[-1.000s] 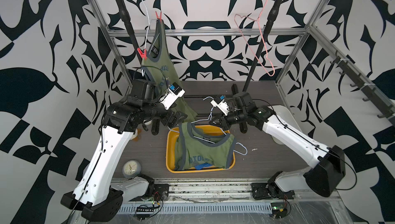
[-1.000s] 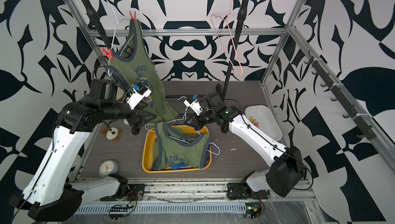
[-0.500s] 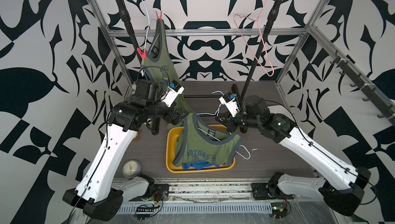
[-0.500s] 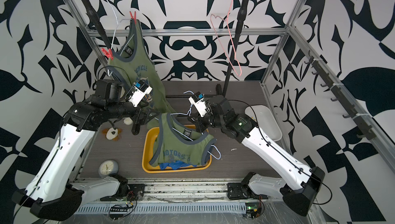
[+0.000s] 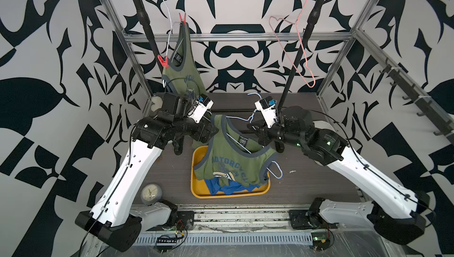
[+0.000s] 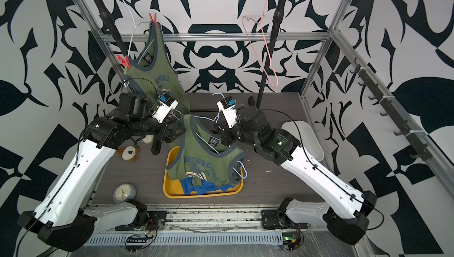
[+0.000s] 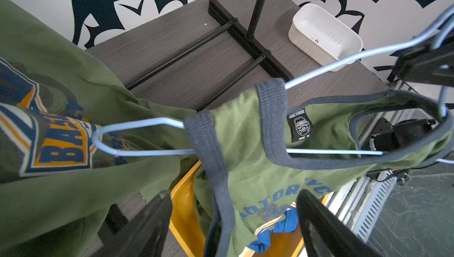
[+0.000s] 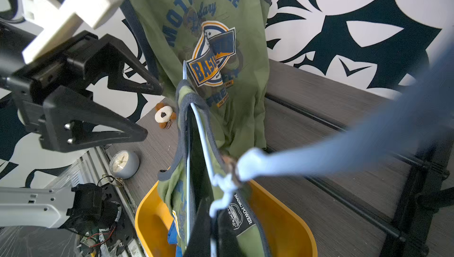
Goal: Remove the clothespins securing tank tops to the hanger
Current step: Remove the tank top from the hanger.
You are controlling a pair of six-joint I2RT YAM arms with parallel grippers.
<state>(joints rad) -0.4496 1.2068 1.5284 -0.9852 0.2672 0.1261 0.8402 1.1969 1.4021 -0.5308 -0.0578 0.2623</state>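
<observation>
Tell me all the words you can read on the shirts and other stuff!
"MOTORCYCLE": chest of the hanging tank top and of the lower tank top on the blue hanger.
"BASIC POWER": lower top's black neck label.
"BAS...": hanging top's badge, rest folded away.
Numbers on the clock and small badge print: too small to read.
</observation>
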